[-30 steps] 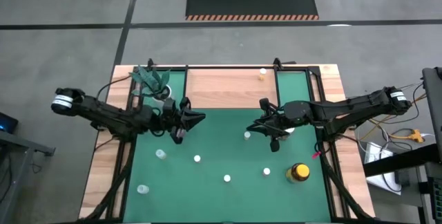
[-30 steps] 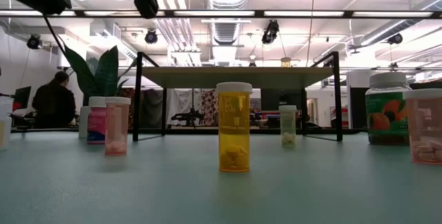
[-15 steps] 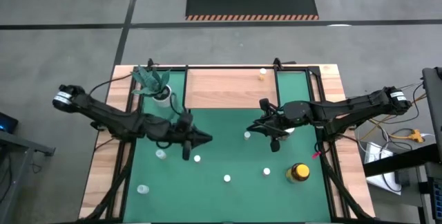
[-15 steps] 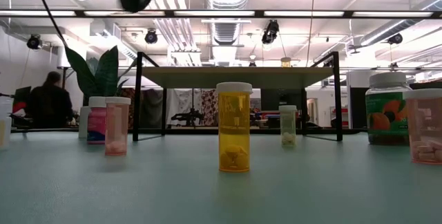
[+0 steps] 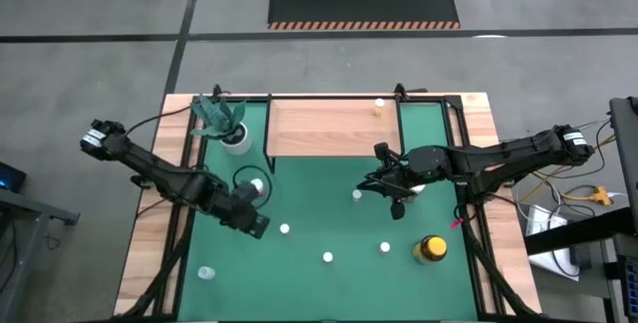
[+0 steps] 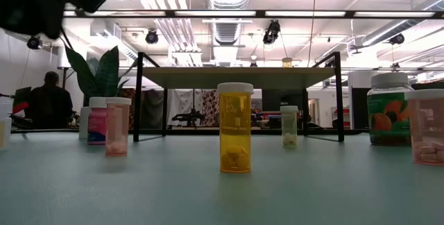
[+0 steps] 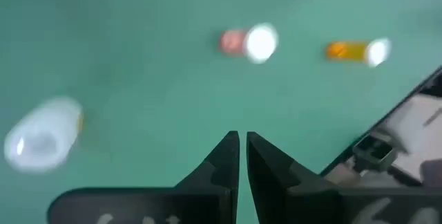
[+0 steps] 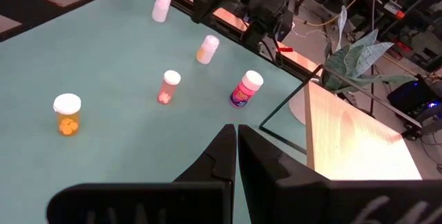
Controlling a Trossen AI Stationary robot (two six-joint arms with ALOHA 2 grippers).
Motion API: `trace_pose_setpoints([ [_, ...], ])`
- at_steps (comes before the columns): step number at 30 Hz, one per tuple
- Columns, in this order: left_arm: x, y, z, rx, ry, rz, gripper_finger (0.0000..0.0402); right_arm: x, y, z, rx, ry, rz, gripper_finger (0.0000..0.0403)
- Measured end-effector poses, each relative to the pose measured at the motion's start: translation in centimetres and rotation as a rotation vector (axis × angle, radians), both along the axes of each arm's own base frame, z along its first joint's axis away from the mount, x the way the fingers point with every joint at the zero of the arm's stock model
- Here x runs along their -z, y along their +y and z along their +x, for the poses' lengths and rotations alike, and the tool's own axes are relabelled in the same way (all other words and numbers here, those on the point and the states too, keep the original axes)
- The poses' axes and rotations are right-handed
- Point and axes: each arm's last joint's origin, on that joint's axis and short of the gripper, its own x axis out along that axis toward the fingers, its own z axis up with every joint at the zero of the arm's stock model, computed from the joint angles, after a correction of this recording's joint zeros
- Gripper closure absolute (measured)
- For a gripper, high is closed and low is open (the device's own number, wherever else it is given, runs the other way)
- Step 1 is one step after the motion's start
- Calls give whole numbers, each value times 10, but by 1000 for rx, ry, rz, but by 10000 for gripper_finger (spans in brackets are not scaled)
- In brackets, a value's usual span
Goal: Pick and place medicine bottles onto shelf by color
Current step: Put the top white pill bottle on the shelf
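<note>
No lettering is showing legibly on any bottle; the large jar (image 6: 389, 108) is bearing only an orange fruit picture. The left end effector (image 7: 242, 144), fingers pressed together and empty, is hanging over the green mat (image 5: 319, 283) near a pink bottle (image 7: 353, 50). The right end effector (image 8: 233, 137), also pressed together and empty, is hovering just in front of the shelf (image 5: 329, 127), which is carrying one small bottle (image 5: 379, 106).

Your left arm extends diagonally inward over the worktop, its left claw (image 7: 239, 156) pointing down with both fingers pressed together, holding nothing. Your right arm reaches in from the right side; its right claw (image 8: 235, 148) is likewise closed and empty.
</note>
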Motion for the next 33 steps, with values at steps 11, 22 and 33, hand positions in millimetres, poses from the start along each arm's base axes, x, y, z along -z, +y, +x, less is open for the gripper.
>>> trace_pose_setpoints([
  [11,18,-4,-5,7,179,11,383,0,0,0,-16,-3,-42,394],
  [22,27,-5,-8,3,226,30,239,3,0,1,-16,17,-43,394],
  [33,39,2,-22,-35,379,83,149,5,0,0,-12,37,-34,394],
])
